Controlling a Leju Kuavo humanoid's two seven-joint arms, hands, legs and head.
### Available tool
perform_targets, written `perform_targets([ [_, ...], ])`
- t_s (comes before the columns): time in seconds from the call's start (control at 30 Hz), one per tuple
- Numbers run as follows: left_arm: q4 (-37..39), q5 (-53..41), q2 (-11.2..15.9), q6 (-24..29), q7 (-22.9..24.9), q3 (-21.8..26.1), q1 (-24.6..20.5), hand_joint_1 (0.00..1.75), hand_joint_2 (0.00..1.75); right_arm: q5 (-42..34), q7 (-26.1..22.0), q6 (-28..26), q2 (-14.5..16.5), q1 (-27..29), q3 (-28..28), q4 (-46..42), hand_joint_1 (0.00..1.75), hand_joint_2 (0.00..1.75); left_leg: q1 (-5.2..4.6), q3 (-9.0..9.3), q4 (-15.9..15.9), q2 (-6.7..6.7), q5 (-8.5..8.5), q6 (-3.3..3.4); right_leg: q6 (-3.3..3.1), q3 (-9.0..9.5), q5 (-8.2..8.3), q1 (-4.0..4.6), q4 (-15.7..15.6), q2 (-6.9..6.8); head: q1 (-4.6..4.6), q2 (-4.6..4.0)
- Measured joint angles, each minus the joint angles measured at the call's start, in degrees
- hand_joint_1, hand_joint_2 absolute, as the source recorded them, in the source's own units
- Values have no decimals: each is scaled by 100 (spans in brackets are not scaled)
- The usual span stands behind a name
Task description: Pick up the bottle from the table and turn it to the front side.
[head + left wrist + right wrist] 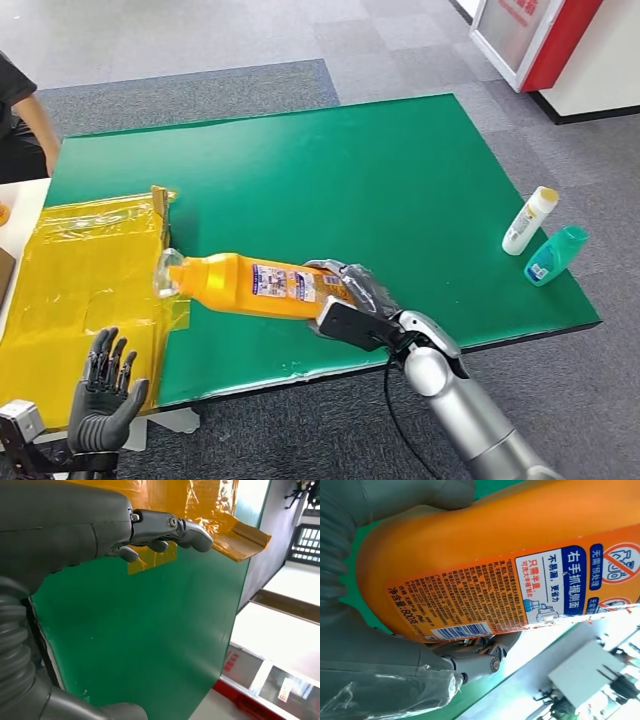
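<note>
Orange bottle [253, 285], on its side over the green mat's near edge, clear cap end toward the yellow sheet. Back label with barcode and small print faces up. Base end gripped.

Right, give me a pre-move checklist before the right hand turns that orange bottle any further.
1. Right hand grips the orange bottle at its base end: ok.
2. Side facing up: the barcode and fine print show in the right wrist view, which looks like the back label, so front not up: not ok.
3. Cap closed: cannot tell.
4. Left hand holds nothing, fingers apart, away from the bottle: ok.
5. White bottle and teal bottle lie apart from the orange one, at the green mat's far right: ok.
</note>
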Motion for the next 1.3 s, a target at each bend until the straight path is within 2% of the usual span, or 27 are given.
perform_targets([
  [0.2,-115,142,161,17,248,-401,-312,0,175,-145,-422,56,612,199,67,-60,175,175,0,0,0,-1,9,-5,0,3,8,-1,0,-4,-1,0],
  [0.33,-168,271,538,32,314,-1098,-602,0,175,3,-547,-95,857,143,246,198,175,175,0,1,0,0,16,-9,-2,2,16,0,1,-3,-2,0],
  [0.57,-218,472,1231,-37,298,-2345,-990,0,175,360,-593,-347,1107,-61,500,781,175,175,0,1,0,0,19,-10,-4,1,18,0,3,-4,-2,0],
  [0.67,-313,521,1412,-65,447,-2706,-1110,0,175,397,-629,-421,1164,-164,588,992,175,175,0,0,0,0,19,-10,-4,0,18,0,2,-3,-1,0],
  [0.8,-356,489,1571,90,308,-3044,-1251,0,175,443,-653,-467,1215,-196,679,1153,175,175,0,0,0,0,18,-10,-4,-1,18,0,2,-3,-2,0],
  [0.9,-419,347,1608,387,216,-3207,-1302,0,175,494,-625,-464,1243,-186,702,1231,175,175,0,0,0,0,18,-11,-4,-2,17,0,2,-3,-2,0],
  [1.03,-673,17,1514,726,86,-3246,-1308,0,175,573,-550,-460,1265,-153,699,1299,175,175,0,0,0,0,18,-11,-4,-2,17,0,2,-3,-2,0],
  [1.23,-1097,-125,1306,818,-172,-3227,-1287,0,175,626,-494,-437,1302,-103,687,1408,175,175,0,-1,0,0,17,-10,-4,-1,17,0,2,-3,-2,0],
  [1.27,-1152,-153,1282,821,-209,-3219,-1281,5,175,628,-487,-434,1305,-95,682,1426,175,175,0,-1,0,0,18,-10,-4,-1,17,0,2,-3,-2,0],
  [1.3,-1198,-181,1262,825,-236,-3211,-1276,49,175,629,-484,-433,1307,-90,676,1442,175,175,0,-1,0,0,18,-10,-4,-1,17,0,2,-3,-2,0],
])
